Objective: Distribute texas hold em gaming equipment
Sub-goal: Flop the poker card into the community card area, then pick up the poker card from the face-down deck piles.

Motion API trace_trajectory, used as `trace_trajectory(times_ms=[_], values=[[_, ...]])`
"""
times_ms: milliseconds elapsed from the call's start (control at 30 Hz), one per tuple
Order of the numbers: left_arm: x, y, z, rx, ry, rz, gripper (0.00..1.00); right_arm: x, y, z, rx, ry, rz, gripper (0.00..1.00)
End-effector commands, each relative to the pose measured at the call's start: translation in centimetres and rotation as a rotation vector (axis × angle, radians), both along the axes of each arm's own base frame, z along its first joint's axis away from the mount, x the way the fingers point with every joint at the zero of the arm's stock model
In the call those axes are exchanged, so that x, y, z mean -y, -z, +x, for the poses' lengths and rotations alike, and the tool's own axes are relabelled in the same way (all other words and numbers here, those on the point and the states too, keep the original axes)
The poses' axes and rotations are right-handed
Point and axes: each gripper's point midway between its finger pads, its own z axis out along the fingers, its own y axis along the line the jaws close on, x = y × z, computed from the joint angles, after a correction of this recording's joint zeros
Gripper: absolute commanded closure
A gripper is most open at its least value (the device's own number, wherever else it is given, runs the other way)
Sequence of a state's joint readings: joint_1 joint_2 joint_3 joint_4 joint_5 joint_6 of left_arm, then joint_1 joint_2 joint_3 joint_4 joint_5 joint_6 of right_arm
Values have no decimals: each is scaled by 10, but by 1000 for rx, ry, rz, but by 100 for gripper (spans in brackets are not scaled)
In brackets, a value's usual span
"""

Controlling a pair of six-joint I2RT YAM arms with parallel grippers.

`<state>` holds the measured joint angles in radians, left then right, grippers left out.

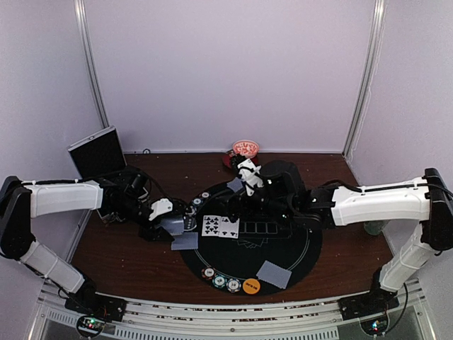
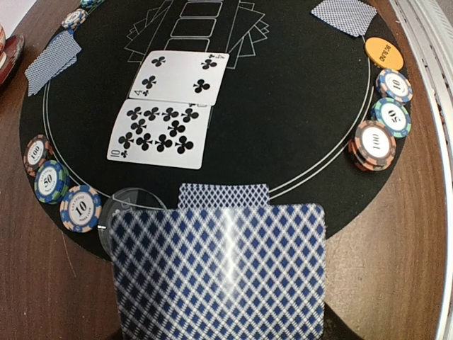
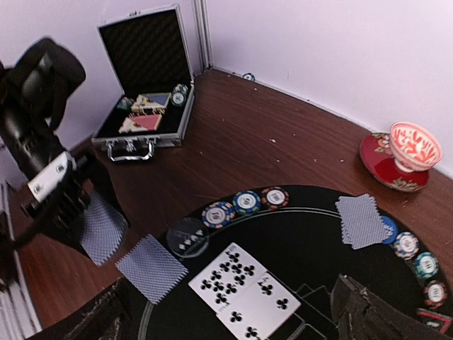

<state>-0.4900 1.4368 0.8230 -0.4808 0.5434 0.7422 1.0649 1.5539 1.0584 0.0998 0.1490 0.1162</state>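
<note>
Lying face-up, cards [image 1: 220, 227] run lengthwise near-to-far.

Face-up cards [image 2: 166, 113] side by side on mat [image 2: 297, 120]; chips [image 2: 375, 144] along mat rim.

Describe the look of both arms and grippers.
The left arm and right arm share white shell links joined by black joints, on black bases with small lit indicators. The left gripper and right gripper are black with white housings. Black cables trail along the left wrist.

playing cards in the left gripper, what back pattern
Blue-and-white diamond lattice on the playing cards; left wrist view.
</note>
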Motion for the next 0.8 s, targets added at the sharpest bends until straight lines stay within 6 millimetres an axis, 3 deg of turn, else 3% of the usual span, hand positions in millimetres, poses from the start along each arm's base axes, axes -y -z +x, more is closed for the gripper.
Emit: trace_trajectory(times_ms=[0, 300, 567, 767], values=[[3, -9, 0, 16, 11, -31, 42, -30, -6, -12, -273, -73, 311, 0], [3, -11, -1, 21, 14, -37, 42, -94, 56, -11, -606, -125, 400, 3], [2, -10, -2, 21, 19, -36, 42, -120, 77, -10, -701, -164, 459, 8], [3, -11, -2, 21, 19, -38, 42, -135, 81, -11, -744, -207, 507, 11]])
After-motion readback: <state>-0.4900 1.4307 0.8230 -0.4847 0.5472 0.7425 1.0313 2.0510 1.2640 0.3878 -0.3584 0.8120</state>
